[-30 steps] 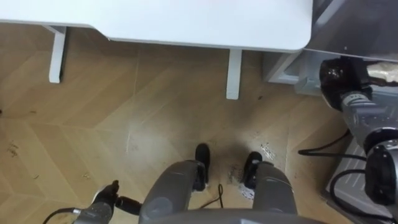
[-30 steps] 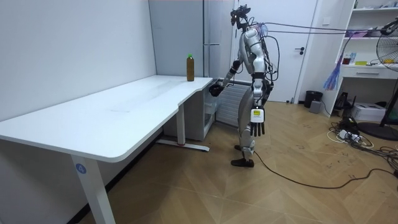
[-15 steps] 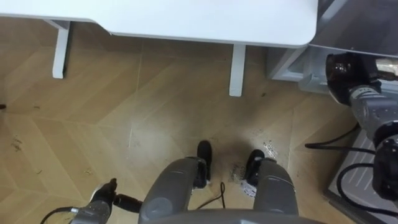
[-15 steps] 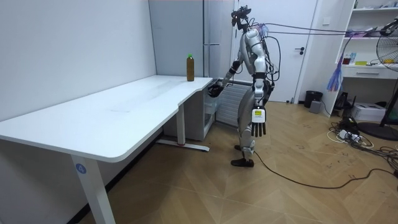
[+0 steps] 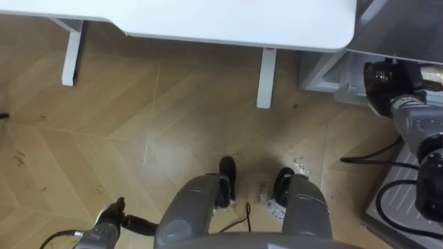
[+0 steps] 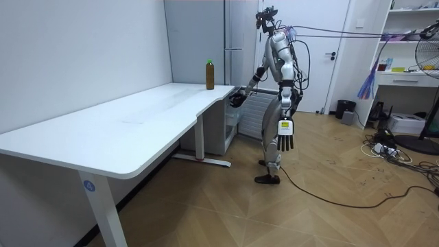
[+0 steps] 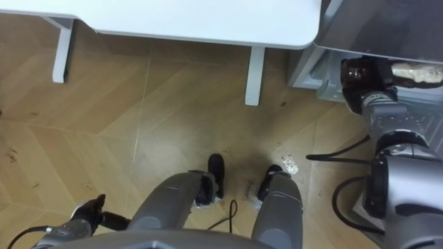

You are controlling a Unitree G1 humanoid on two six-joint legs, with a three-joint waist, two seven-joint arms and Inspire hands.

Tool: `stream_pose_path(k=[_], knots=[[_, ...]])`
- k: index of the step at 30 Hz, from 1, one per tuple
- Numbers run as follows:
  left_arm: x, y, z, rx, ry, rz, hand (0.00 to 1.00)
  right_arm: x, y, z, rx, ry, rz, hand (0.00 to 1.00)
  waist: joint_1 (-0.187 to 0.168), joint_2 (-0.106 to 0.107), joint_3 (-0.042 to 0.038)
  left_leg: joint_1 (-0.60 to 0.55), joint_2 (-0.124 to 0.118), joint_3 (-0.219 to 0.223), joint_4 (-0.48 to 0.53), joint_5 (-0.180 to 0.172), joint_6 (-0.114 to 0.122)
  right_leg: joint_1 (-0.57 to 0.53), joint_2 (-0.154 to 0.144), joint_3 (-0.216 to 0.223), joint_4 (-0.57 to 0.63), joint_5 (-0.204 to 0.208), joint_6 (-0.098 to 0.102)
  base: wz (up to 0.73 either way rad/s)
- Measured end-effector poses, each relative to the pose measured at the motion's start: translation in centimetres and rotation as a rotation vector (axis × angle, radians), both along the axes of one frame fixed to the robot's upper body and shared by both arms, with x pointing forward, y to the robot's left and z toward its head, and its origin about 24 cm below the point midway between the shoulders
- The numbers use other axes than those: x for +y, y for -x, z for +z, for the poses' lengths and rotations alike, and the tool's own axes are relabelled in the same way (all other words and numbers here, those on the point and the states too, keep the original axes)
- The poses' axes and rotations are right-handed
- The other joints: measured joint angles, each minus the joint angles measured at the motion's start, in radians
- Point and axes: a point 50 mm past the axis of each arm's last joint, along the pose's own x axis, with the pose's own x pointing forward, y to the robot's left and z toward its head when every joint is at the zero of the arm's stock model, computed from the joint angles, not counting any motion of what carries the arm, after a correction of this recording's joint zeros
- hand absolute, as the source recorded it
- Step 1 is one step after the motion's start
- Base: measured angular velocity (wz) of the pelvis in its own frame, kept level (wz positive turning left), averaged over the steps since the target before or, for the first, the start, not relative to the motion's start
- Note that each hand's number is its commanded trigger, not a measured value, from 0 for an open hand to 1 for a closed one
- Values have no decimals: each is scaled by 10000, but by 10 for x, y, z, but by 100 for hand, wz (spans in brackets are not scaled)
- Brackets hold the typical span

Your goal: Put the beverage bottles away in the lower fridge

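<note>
While the bottle [image 6: 210, 75] holds brown drink, left hand [image 6: 285, 135] hangs open, right hand [image 6: 236, 99] unclear

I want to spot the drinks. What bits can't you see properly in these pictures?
Right hand: eye views, a dark lump; whether it holds anything is unclear.
Fridge: room view, lower part behind desk and robot's arm.
Bottle: room view, too small to tell its drink.

A long white tabletop [image 6: 137, 127] runs from the room view's lower left toward its centre, one white leg [image 5: 266, 77] standing on the herringbone wood floor [image 6: 329, 219]. At the right sit a white door [image 6: 336, 55], a shelf [image 6: 411, 75], a fan [image 6: 429, 65] and tangled cables [image 6: 384, 147].
</note>
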Motion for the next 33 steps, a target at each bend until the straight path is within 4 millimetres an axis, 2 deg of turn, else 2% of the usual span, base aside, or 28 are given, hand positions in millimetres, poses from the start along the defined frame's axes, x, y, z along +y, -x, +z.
stream_pose_path(k=[20, 27, 33], knots=[[5, -1, 2, -72, -401, 34, 0, -1, 0, 1, 46, -84, -117, 0, 14, 39, -17, -14, 12, 3, -22, -4, 3, -2, 33, 7, -21, -6, 7, 0], [6, -1, 2, -77, -570, 97, 0, -7, 3, 2, -40, -1142, -1331, 0, 27, 47, -22, 5, 6, 0, -32, -4, 3, 53, 36, -7, -53, -21, 28, 0], [6, -3, 3, -178, -628, 84, 0, -14, 6, 2, 224, -1341, -1942, 0, 34, 58, -30, 35, 66, 5, -32, -4, 3, 156, 98, -66, -166, -6, 24, 0]])
